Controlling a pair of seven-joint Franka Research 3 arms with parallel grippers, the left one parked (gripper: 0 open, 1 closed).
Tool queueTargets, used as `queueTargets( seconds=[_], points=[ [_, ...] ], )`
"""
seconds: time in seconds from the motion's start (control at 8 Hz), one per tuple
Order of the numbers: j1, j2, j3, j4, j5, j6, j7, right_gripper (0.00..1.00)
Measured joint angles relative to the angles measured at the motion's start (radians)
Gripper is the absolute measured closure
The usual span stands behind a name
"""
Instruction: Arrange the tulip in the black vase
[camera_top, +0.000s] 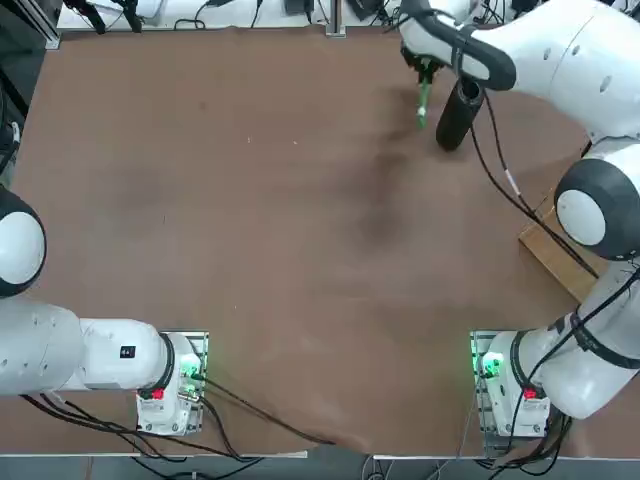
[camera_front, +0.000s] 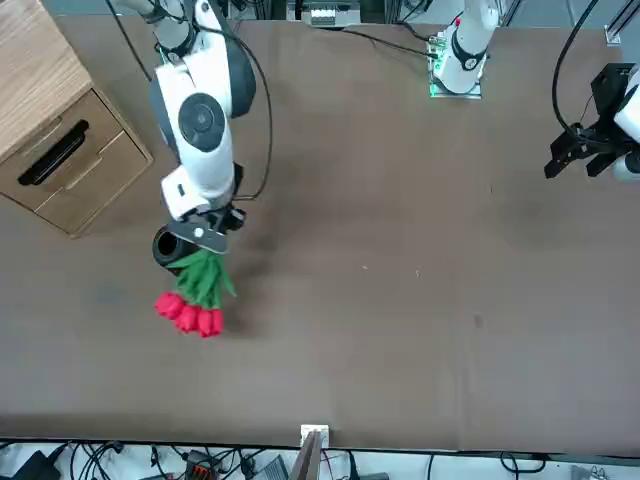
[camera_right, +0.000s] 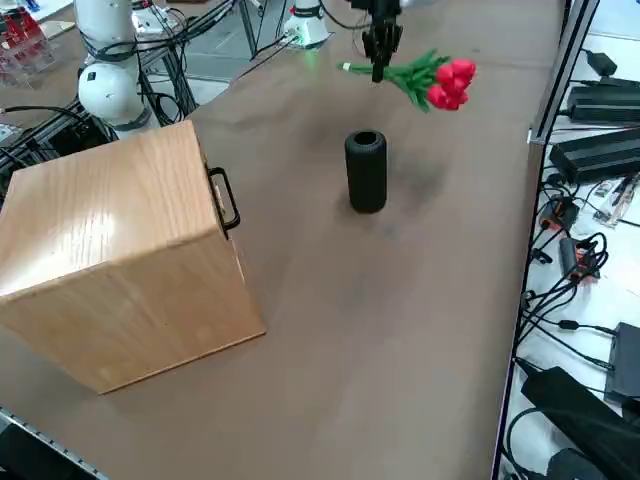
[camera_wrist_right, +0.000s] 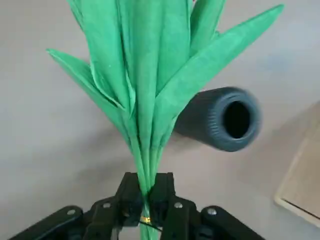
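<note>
Above the brown desk (camera_right: 400, 300), the tulip (camera_right: 435, 78) is held aloft by its stems in the right hand (camera_right: 378, 62), clamped tight, near the upright black vase (camera_right: 366, 171).

Even bright overhead light – faint soft shadows – wrist view slightly blurred.

Vase (camera_right: 366, 171) stands upright on the worktop (camera_right: 400, 300), far from the robot bases on the working arm's side. Right tool (camera_right: 378, 68) hangs above and just beyond the vase, clamped on the tulip (camera_right: 432, 78) stems; bunch lies roughly level, blooms pointing away from the robot. Wooden cabinet (camera_right: 120, 270) sits on the worktop's right edge, well apart from the vase.
</note>
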Motion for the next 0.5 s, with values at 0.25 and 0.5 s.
queueTargets(
  seconds=[0.25,0.5],
  points=[
    [-0.003,0.000,-0.008,0.059,-0.086,-0.083,0.102,0.88],
    [-0.002,0.002,-0.016,0.065,-0.179,-0.131,0.199,0.88]
  ],
)
